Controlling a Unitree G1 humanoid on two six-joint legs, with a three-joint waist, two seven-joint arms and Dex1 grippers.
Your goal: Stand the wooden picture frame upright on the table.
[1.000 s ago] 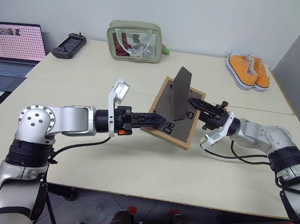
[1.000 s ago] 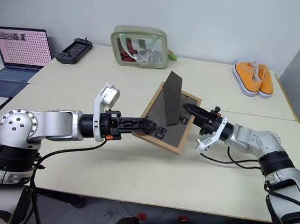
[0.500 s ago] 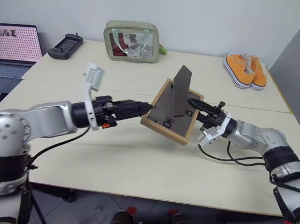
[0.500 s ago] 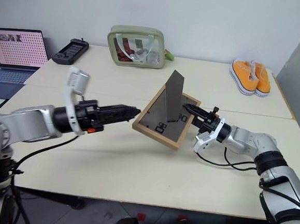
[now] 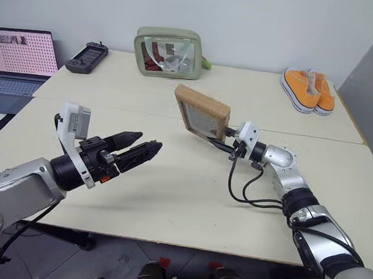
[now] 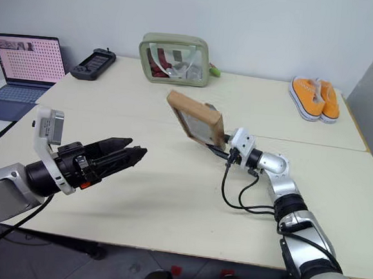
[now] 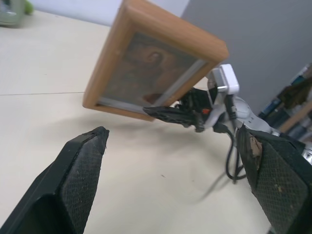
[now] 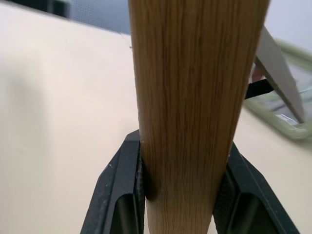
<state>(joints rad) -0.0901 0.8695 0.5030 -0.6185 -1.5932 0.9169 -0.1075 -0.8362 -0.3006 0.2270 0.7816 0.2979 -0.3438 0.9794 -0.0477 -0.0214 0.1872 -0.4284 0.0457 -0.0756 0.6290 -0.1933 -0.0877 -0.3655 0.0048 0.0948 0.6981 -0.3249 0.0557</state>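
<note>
Frame (image 5: 202, 112) hangs tilted above the table (image 5: 188, 198), pinched at its right side edge by the right claw (image 5: 228, 145), picture toward the near edge. Left claw (image 5: 148, 148) waits spread wide, well apart; lowering falls to the right arm.

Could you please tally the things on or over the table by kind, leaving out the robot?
Frame: 1
Pouch: 1
Orange shoes: 2
Laptop: 1
Game controller: 1
Total: 6
</note>
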